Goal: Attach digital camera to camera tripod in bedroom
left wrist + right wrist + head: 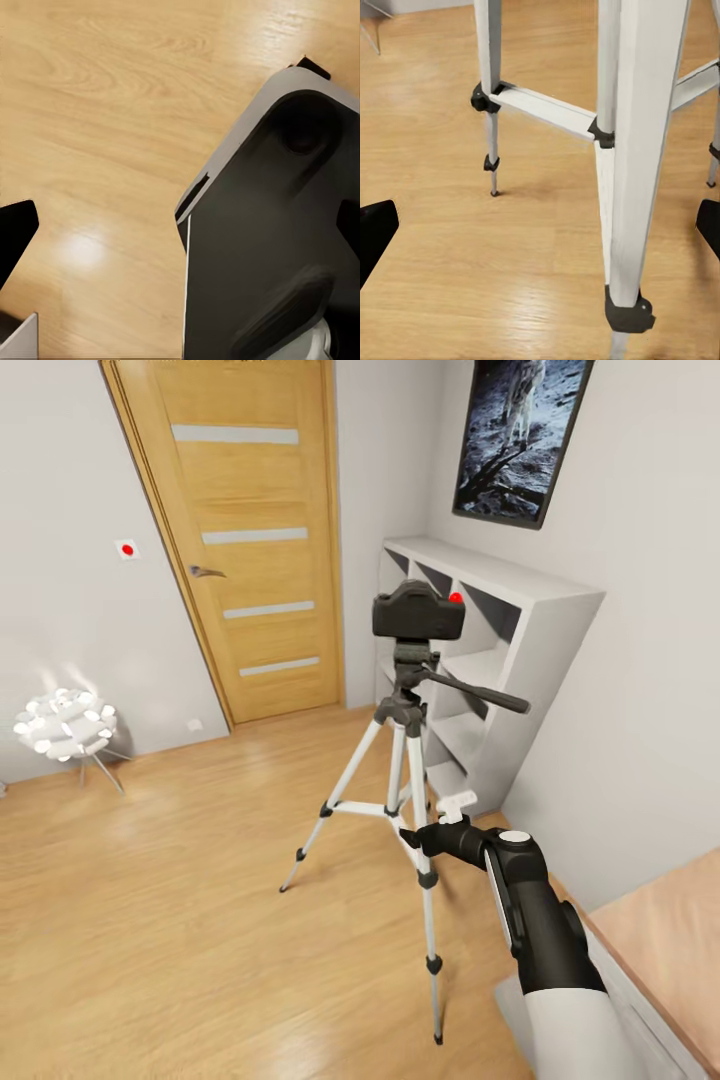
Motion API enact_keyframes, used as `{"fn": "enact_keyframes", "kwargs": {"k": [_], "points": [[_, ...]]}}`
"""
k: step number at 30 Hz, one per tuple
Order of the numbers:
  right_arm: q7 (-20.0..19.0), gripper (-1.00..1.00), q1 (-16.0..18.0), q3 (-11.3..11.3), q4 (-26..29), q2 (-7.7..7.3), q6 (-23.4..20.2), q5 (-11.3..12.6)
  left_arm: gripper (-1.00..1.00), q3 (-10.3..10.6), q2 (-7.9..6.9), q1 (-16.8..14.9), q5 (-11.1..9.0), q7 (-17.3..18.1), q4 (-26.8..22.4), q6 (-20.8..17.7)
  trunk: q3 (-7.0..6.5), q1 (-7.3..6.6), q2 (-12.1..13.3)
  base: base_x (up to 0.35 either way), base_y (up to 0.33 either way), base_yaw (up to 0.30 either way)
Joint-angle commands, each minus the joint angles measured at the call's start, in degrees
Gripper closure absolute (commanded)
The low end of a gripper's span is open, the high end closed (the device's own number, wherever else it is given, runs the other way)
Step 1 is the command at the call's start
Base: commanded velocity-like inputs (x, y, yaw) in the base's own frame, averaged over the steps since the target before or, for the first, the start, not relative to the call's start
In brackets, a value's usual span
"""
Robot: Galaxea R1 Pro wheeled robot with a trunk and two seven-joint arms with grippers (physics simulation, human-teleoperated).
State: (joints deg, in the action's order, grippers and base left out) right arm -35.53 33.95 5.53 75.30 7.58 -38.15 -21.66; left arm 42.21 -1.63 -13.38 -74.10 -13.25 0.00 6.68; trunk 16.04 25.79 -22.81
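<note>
one digital camera (418,612), black with a red dot on top, sits on the head of the camera tripod (402,760), which stands on the wood floor (170,880) between the wooden door (245,540) and the white cube shelf (500,660). right gripper (425,830) hangs by the near tripod leg, fingers spread apart, holding nothing. left gripper's state: cannot tell; its wrist view shows floor and a dark robot part.

Your right gripper (425,838) fingers sit behind the camera tripod (405,780) near leg, but the right wrist view shows the jaw open. Poster (520,430) at 1 o'clock is cropped by the top edge. Tripod head is cut off in the right wrist view.
</note>
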Motion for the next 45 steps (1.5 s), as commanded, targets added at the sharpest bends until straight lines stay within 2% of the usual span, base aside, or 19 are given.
{"fn": "enact_keyframes", "kwargs": {"k": [1, 19, 35, 41, 45], "points": [[-0.59, -1.00, 0.06, 0.17, 0.06, 0.07, -0.13, -0.59, -1.00, 0.49, 0.01, -0.04, -0.42, -0.15, 0.00, 0.10, 0.10, 0.00, -0.11, -0.333, 0.000, 0.000], [-0.59, -1.00, 0.05, 0.18, 0.11, 0.06, -0.19, -0.58, -1.00, 0.44, -0.08, -0.07, -0.46, -0.20, 0.00, 0.09, 0.10, 0.00, -0.11, -0.327, 0.000, 0.000], [-0.52, -1.00, 0.06, 0.31, 0.04, -0.02, -0.24, -0.58, -1.00, 0.42, -0.22, -0.06, -0.51, -0.20, 0.00, 0.09, 0.10, 0.00, -0.11, -0.050, 0.000, 0.000], [-0.59, -1.00, 0.06, 1.36, 0.03, -1.15, -0.25, -0.55, -1.00, 0.43, -0.22, -0.04, -0.52, -0.20, 0.00, 0.09, 0.10, 0.00, -0.11, -0.003, 0.000, 0.000], [-0.72, -1.00, -0.09, 2.08, -0.23, -3.06, -0.39, -0.35, -1.00, 0.42, -0.22, -0.06, -0.52, -0.20, 0.00, 0.09, 0.10, 0.00, -0.11, 0.000, 0.000, 0.000]]}}
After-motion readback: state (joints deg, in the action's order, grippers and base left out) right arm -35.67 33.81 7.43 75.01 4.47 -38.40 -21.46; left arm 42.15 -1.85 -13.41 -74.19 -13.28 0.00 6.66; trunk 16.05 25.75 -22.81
